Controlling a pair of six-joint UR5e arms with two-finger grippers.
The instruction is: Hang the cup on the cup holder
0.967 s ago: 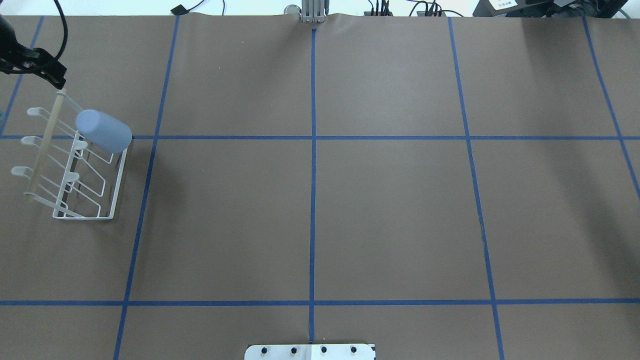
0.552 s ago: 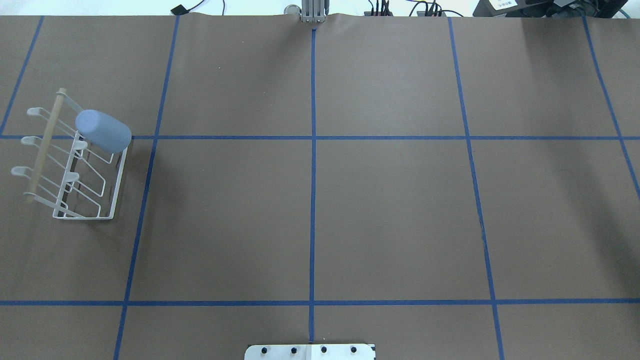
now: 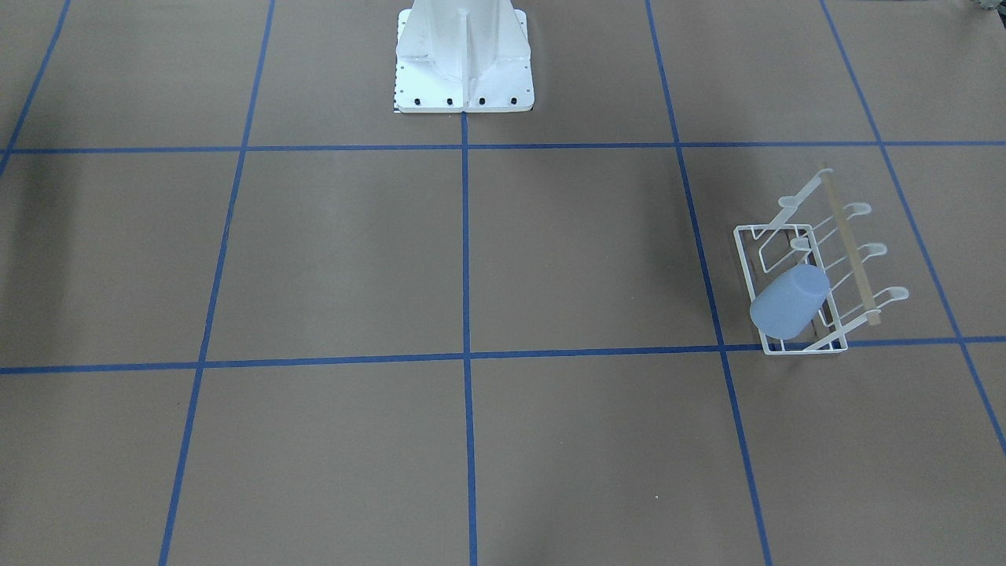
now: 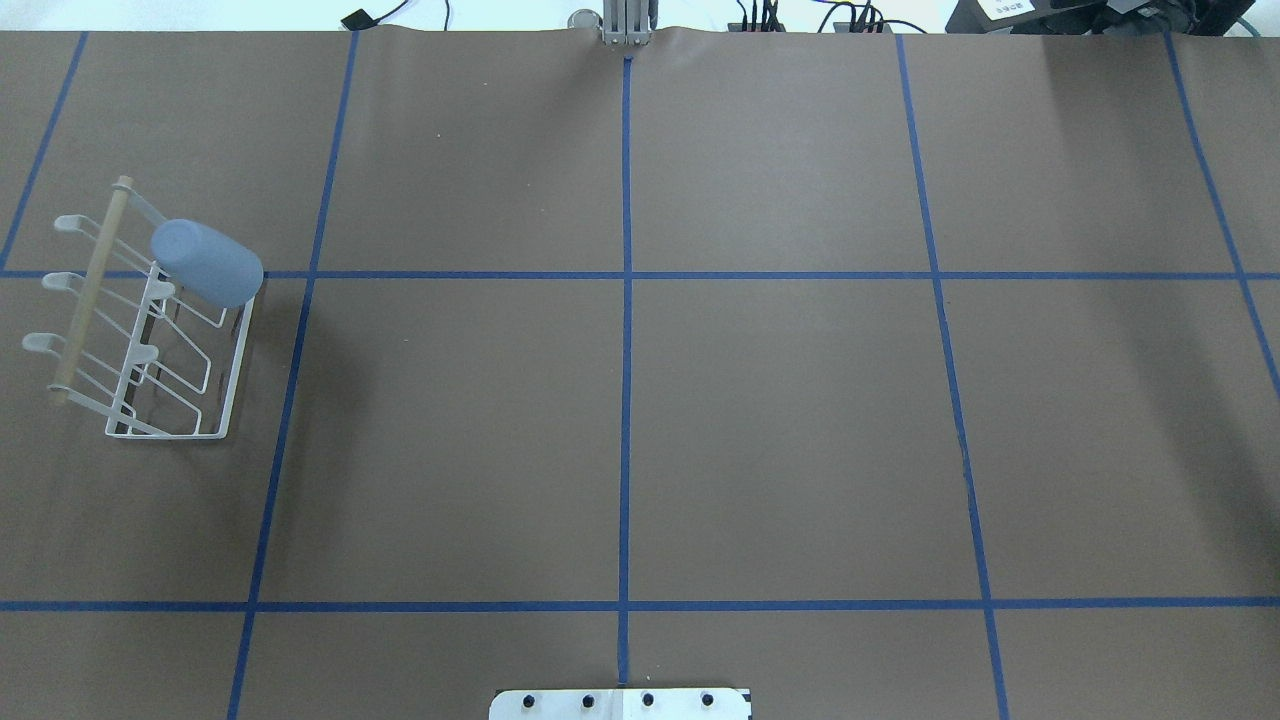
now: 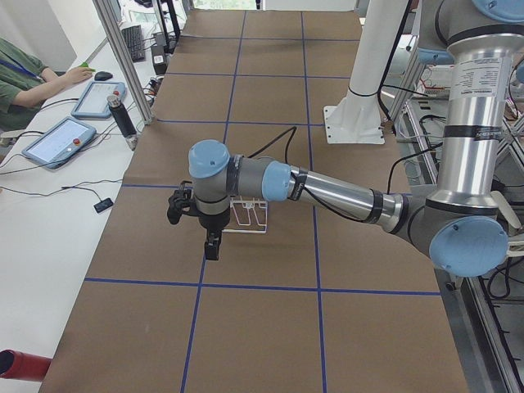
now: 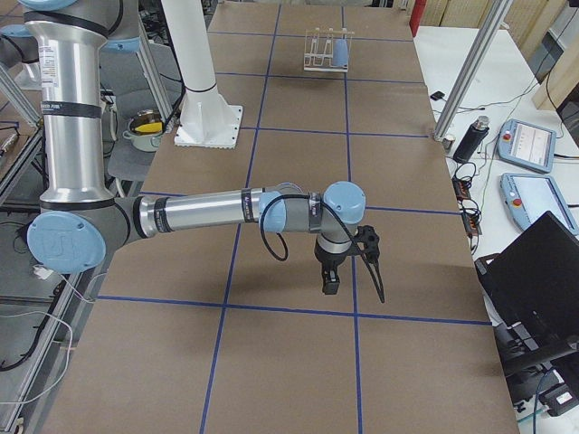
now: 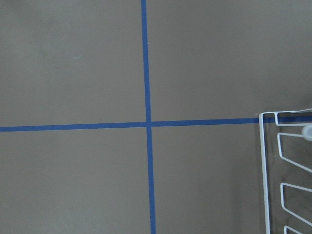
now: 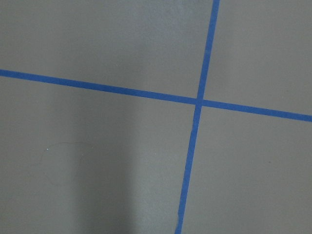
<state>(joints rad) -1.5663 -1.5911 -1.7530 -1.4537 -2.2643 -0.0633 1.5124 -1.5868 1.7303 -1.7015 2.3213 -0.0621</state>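
Since a second ago the left gripper [image 5: 211, 252] has gone from the overhead view, where it showed by the far corner of the rack [image 4: 238, 365]. The cup [image 4: 207, 263] and the rack lie just as they did.

Nearest the robot, the white base plate [image 4: 620, 703] sits at the edge of the table [image 4: 780, 420], whose brown top is marked into squares by blue tape lines [image 4: 626, 400]. Farther out, the right gripper [image 6: 331, 287] hangs pointing down over the table's right end, touching nothing. It shows only from the side, so I cannot tell whether its fingers are spread or pressed together.

The left gripper also hangs pointing down. It is just beside the rack on its outer side, toward the table's left end, and apart from it. Here too I cannot tell whether the fingers are spread or pressed together.

The rack stands on the table with its wooden rod [image 4: 90, 290] along the top. The cup sits tilted on the rack's far end, on the side facing the table's middle, off the tabletop and with no gripper on it. Beyond the table's far edge lie cables [image 4: 760, 18].
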